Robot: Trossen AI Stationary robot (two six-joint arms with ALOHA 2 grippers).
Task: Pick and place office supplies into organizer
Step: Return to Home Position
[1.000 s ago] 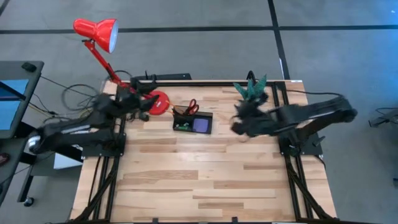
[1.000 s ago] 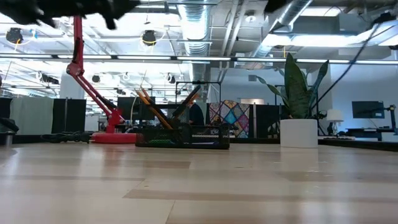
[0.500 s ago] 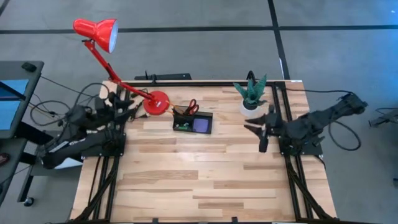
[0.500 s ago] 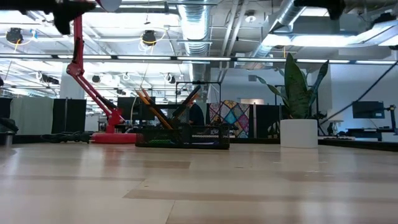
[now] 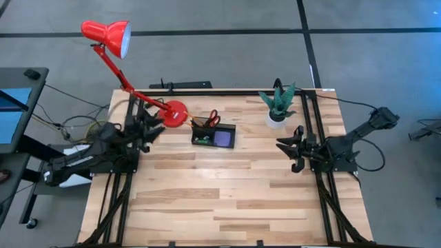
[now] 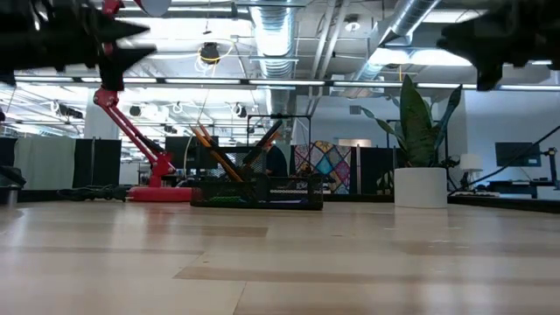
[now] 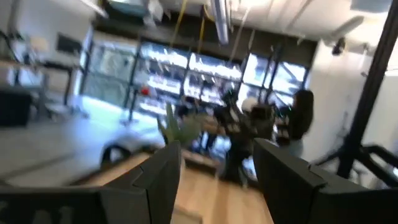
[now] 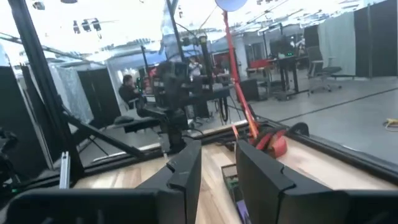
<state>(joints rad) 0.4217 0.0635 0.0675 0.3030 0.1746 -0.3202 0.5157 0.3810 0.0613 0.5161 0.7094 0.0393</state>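
Pale wood table [image 5: 220,207], planks running L–R, nearest strip bare. Mid-depth, both arms sit at the side frames. Left gripper [image 5: 153,126] hangs over table's left edge, near red lamp base [image 5: 174,114], not touching. Its fingers [image 7: 163,180] stand wide apart, nothing btwn them. Right gripper [image 5: 288,150] is over the right edge, just in front of potted plant [image 5: 278,103]. Its fingers [image 8: 185,177] are parted w/ a narrower gap, also holding nothing.

Slightly further back, centre: black organizer [image 5: 213,136] on table btwn lamp base and plant, apart from both. Purple notepad [image 5: 222,138] lies flat in its right compartment, green eraser [image 5: 200,140] low in the left one. Red-handled scissors [image 5: 213,118] stand in the taller back section. Orange pencils [image 6: 210,144] lean out at an angle in low view. Pens too small to tell.

Farthest: lamp shade [image 5: 107,33], red, beyond table's far-left corner.
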